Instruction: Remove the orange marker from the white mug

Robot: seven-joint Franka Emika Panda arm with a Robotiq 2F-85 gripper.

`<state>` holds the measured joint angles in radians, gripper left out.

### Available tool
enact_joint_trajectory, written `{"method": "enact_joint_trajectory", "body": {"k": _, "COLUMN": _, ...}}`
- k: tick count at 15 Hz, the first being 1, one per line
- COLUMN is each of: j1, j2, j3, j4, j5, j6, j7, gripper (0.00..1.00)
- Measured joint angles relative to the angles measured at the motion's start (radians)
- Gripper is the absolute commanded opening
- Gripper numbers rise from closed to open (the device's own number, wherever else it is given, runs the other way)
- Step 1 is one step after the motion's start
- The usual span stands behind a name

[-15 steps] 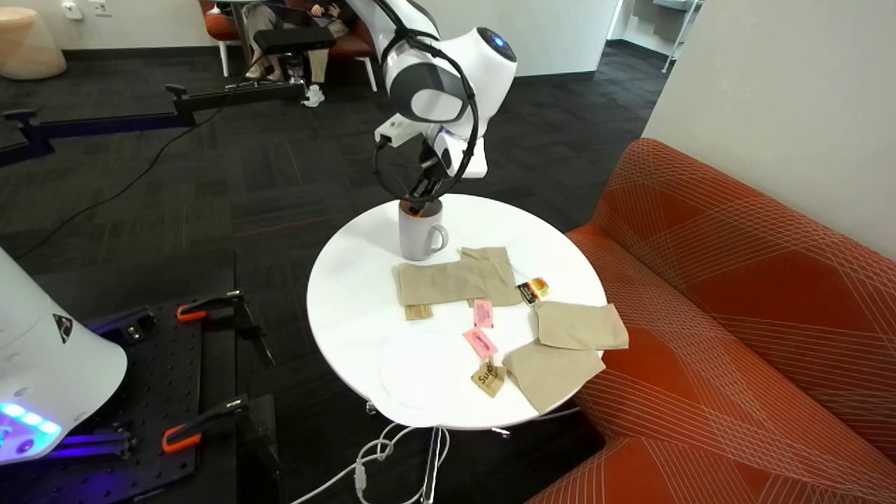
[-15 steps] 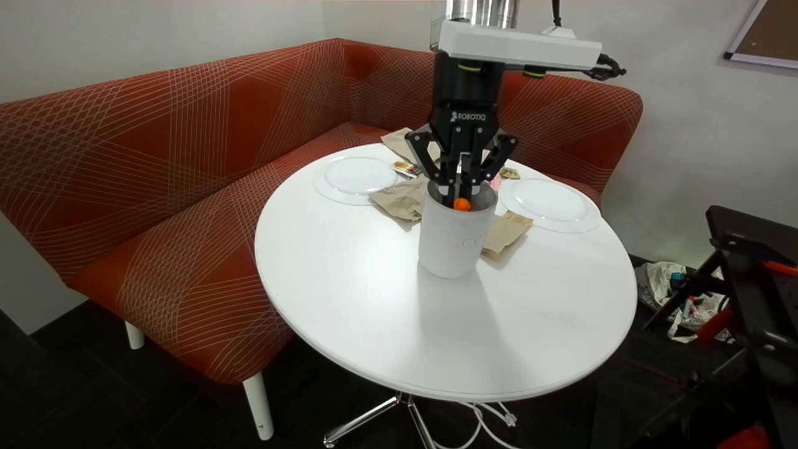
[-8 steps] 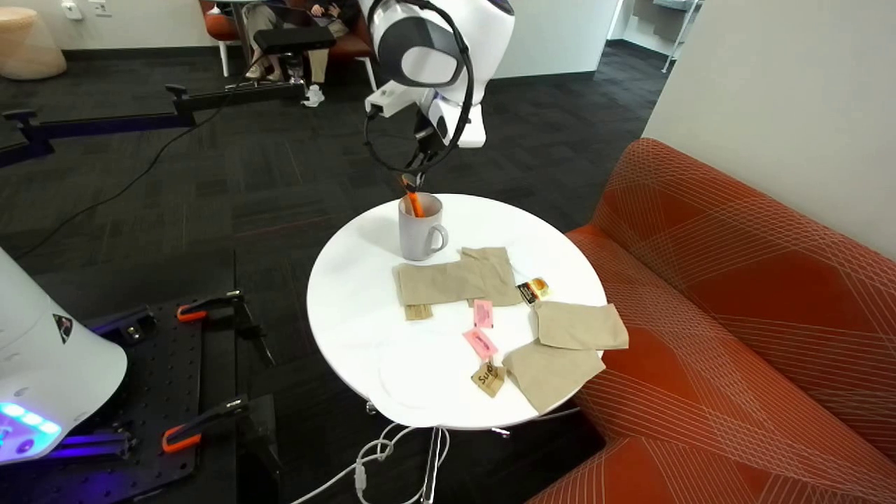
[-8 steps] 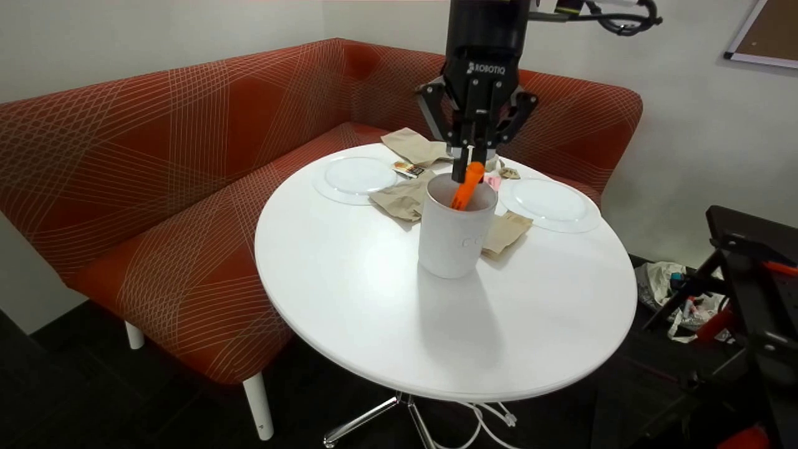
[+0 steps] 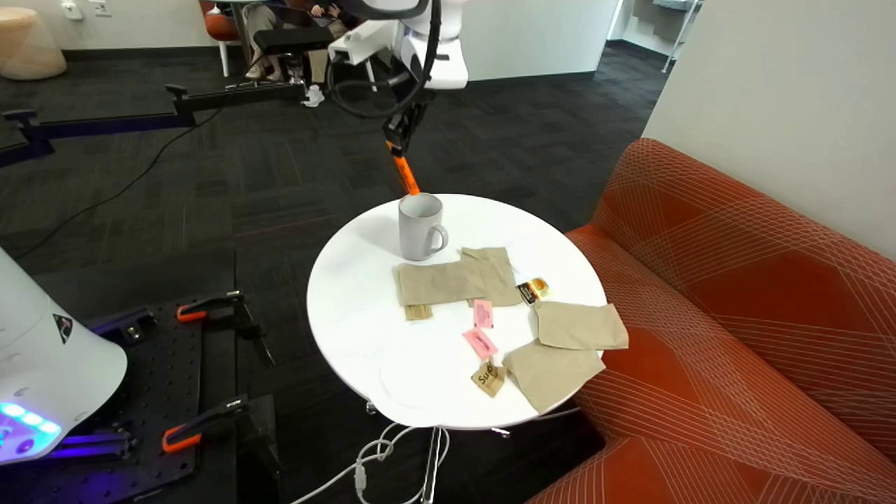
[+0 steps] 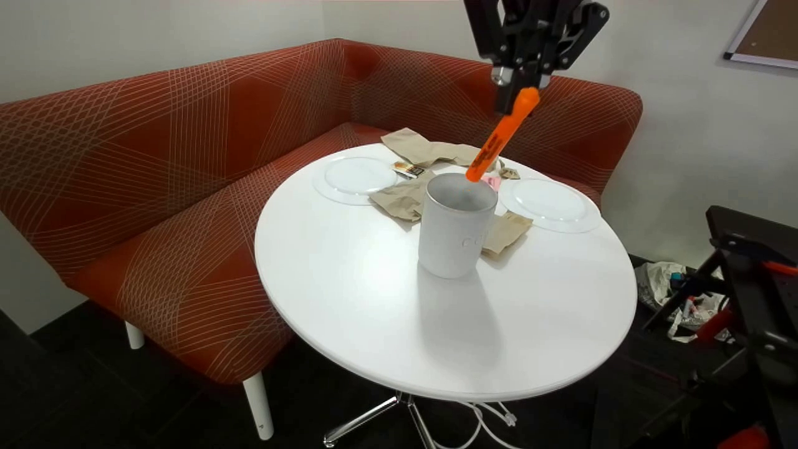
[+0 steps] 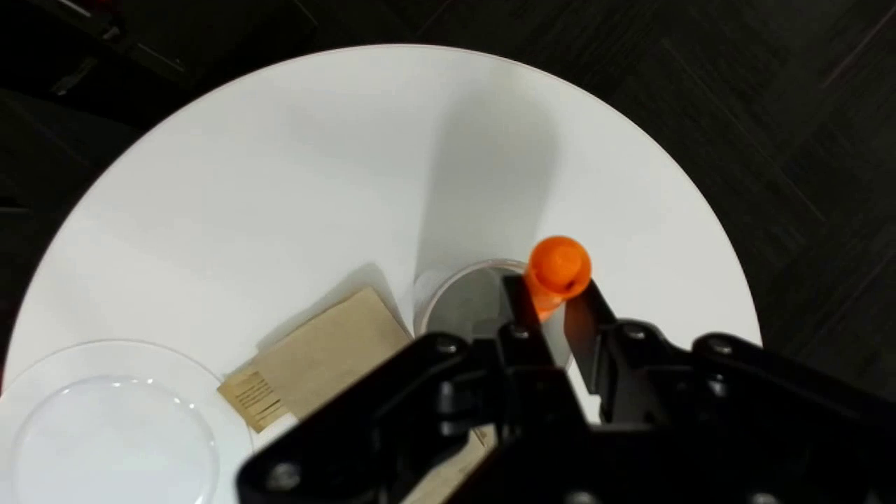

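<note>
The tool [image 7: 553,295], the white mug [image 6: 450,243] standing below it, is pinching the orange marker [image 6: 502,135]; extraction is likely finishing, next requiring sideways carrying.

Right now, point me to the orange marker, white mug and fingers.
Orange marker [image 6: 501,138], an exterior view: middle of its barrel.
White mug [image 5: 418,234], an exterior view: outer wall.
Fingers [image 7: 521,305], wrist view: one finger, near its tip.

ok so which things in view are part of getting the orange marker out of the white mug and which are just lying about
Part of the job:
orange marker, tilted, held near its upper end
gripper, holding the marker
white mug, standing upright

Just lying about:
tan paper sheets
pink packets
small brown packets
yellow-and-black packet
pale plates
</note>
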<state>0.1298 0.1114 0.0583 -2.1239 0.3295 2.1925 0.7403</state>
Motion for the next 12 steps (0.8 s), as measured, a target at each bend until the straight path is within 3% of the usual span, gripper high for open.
{"method": "enact_joint_trajectory", "body": {"k": 6, "j1": 0.010, "j2": -0.170, "j3": 0.036, "j4": -0.070, "j5": -0.170, "j6": 0.003, "j7": 0.138, "gripper": 0.05}}
{"method": "enact_joint_trajectory", "body": {"k": 12, "j1": -0.019, "j2": -0.159, "j3": 0.037, "j4": -0.048, "j5": -0.447, "j6": 0.120, "j7": 0.243, "gripper": 0.05}}
